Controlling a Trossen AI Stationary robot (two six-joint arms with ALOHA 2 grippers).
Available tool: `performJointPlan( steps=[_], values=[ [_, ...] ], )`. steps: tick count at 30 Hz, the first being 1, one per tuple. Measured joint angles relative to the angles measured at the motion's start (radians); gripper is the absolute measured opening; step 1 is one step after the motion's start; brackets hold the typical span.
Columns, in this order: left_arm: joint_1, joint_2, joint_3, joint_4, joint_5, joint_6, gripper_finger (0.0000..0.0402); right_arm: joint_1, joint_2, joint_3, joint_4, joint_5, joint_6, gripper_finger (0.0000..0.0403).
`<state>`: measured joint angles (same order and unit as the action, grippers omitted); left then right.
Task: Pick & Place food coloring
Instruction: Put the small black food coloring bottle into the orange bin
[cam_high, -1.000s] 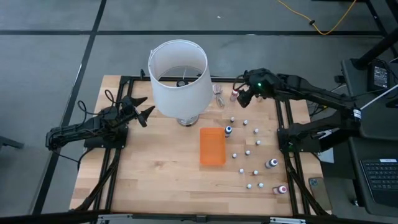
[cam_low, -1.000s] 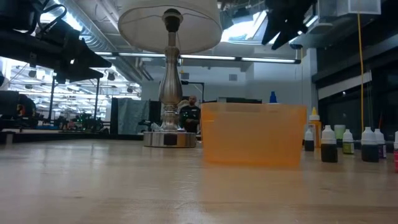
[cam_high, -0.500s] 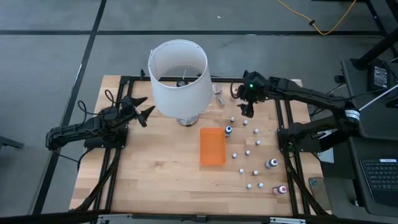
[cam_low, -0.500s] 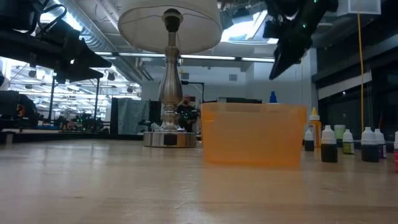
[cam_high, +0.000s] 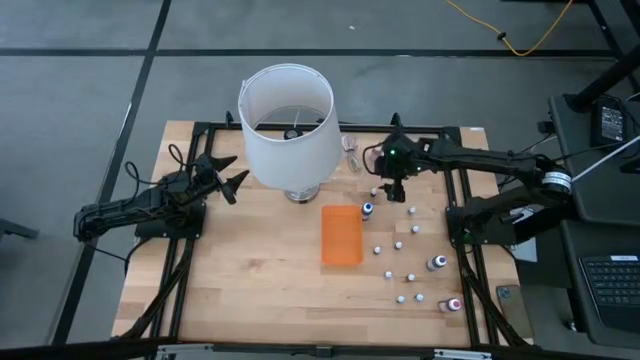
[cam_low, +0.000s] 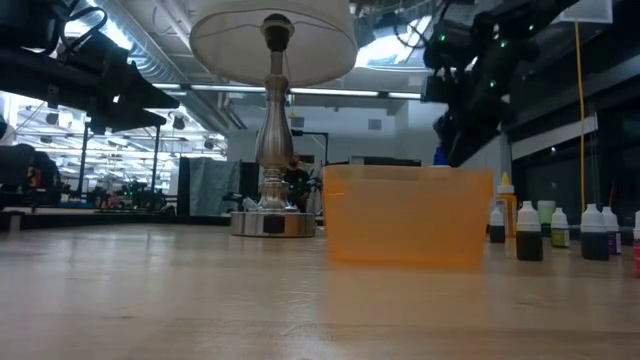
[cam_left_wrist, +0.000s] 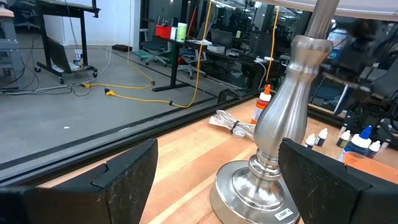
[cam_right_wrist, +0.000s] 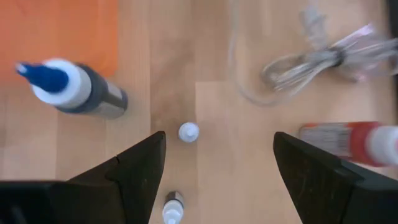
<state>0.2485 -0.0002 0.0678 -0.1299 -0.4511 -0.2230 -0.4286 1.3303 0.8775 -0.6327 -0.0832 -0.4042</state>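
Right hand held with fingers apart above a tiny white-capped food coloring bottle on the table, nothing gripped, remaining bottles scattered beside the orange tray, left hand parked with fingers apart near the lamp.

Right arm hangs dark above the orange tray; lamp base stands behind it; small bottles line the table's far right.

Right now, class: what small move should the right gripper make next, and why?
Probably straight down. The right gripper hangs open above the tiny white-capped bottle, which stands upright between its fingers in the wrist view, so lowering should bracket it for closing.
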Motion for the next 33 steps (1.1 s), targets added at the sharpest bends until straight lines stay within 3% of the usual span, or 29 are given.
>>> performJointPlan(
  steps=[14, 33],
  values=[
    [0.0, 0.0, 0.0, 0.0, 0.0, 0.0, 0.0322, 0.048, 0.046, -0.114, 0.141, -0.05, -0.046, 0.0297],
    [0.0, 0.0, 0.0, 0.0, 0.0, 0.0, 0.0322, 0.049, 0.174, -0.116, 0.203, -0.042, -0.05, 0.0289]
  ],
)
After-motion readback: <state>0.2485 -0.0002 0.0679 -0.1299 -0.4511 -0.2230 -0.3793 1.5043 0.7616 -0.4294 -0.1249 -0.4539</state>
